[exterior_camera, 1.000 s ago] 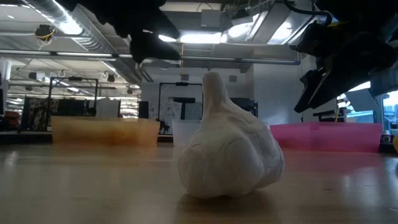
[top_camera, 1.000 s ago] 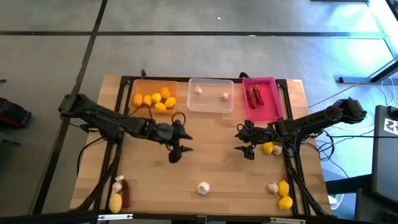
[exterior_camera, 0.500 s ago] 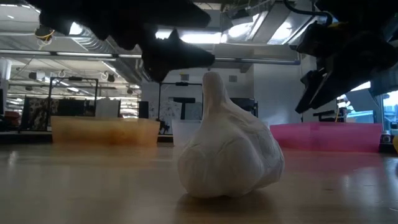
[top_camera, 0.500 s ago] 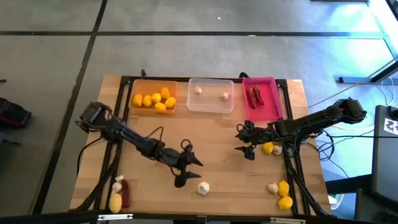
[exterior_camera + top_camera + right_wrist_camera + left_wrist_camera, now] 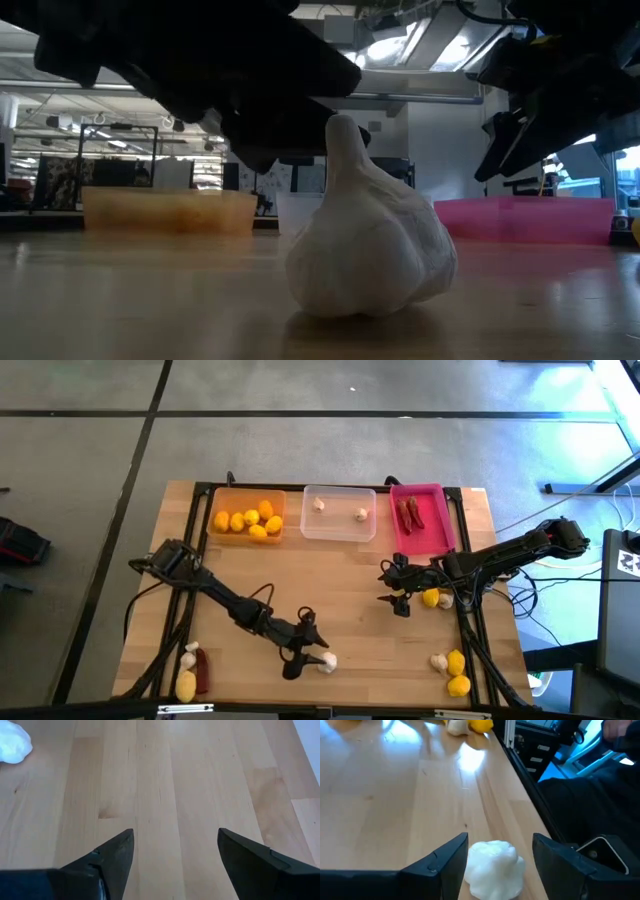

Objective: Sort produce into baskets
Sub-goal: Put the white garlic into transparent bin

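So the left gripper (image 5: 306, 653) is way out near the front edge of the table (image 5: 340, 575), fingers spread wide with a garlic bulb (image 5: 327, 662) sitting right in the gap between them. From the left wrist view the bulb (image 5: 494, 868) is on the wood between the two dark fingers (image 5: 445, 865), and it doesn't look pinched, so nothing's actually held.

The right gripper (image 5: 392, 588) hangs over the right-middle of the table, also open and empty, with a lemon (image 5: 431, 598) and another garlic (image 5: 446, 600) just beside it.

Back row has the three baskets: orange tray (image 5: 246, 515) with a bunch of lemons, clear tray (image 5: 339, 513) with two garlic bulbs, pink tray (image 5: 420, 517) with chilies in it.

Loose stuff: front-left corner has a lemon (image 5: 186, 685), a chili (image 5: 201, 672) and garlic (image 5: 189, 655); front-right has two lemons (image 5: 457, 672) and a garlic (image 5: 439, 661).
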Controlling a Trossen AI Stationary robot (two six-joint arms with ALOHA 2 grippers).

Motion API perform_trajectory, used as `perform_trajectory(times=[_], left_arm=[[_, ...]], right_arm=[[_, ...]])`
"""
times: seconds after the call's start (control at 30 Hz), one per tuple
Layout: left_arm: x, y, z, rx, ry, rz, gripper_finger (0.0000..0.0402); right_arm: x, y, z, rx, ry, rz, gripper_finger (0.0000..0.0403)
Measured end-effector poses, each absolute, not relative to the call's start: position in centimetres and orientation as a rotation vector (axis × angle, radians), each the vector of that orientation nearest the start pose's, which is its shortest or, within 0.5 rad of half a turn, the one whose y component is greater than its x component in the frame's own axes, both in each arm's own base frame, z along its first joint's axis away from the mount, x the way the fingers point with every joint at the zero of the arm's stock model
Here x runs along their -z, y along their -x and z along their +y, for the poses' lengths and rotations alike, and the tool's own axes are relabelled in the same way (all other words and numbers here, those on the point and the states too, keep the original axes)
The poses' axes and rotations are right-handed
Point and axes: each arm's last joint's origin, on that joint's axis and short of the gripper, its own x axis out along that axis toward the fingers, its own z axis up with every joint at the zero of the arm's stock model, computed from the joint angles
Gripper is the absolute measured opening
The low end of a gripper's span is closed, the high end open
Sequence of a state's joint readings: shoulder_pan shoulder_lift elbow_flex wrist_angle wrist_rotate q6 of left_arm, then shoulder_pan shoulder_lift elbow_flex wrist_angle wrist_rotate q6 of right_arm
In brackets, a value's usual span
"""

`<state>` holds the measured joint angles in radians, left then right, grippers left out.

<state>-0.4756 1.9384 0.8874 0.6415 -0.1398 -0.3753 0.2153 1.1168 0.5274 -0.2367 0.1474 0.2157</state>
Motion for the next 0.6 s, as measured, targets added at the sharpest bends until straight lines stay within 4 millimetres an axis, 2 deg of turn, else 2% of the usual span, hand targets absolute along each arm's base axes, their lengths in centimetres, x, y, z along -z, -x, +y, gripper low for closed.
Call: perform_trajectory(times=[0.37,0.6], left_arm=[[-12.52,-33.34,-17.37,0.261,0.248,0.485,0.0184],[-12.56,-33.37,-17.32,0.239,0.255,0.476,0.0137]], right_arm=[[-18.36,-20.27,4.0,0.029,-0.068,0.815,0.028],[-18.36,-20.27,4.0,0.029,-0.069,0.815,0.028]])
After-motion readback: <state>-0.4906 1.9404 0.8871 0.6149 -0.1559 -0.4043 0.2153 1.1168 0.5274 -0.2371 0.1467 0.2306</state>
